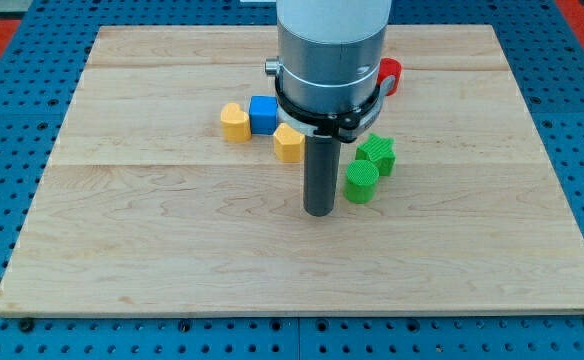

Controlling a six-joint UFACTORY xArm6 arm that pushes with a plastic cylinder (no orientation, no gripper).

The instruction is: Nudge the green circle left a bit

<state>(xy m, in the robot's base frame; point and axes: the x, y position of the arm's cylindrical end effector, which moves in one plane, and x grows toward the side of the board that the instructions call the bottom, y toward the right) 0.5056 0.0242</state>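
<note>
The green circle [361, 182], a short ribbed cylinder, stands on the wooden board [172, 250] right of centre. A green star-shaped block [378, 154] touches it at its upper right. My tip [319, 211] rests on the board just left of the green circle and slightly lower in the view, with a narrow gap between them. The rod hangs from the large grey arm housing [330, 55] at the view's top.
A yellow block [288, 143] lies just above and left of the rod. A blue cube [263, 114] and a yellow heart-like block [235, 122] sit further left. A red block [390, 75] is partly hidden behind the housing. A blue pegboard surrounds the board.
</note>
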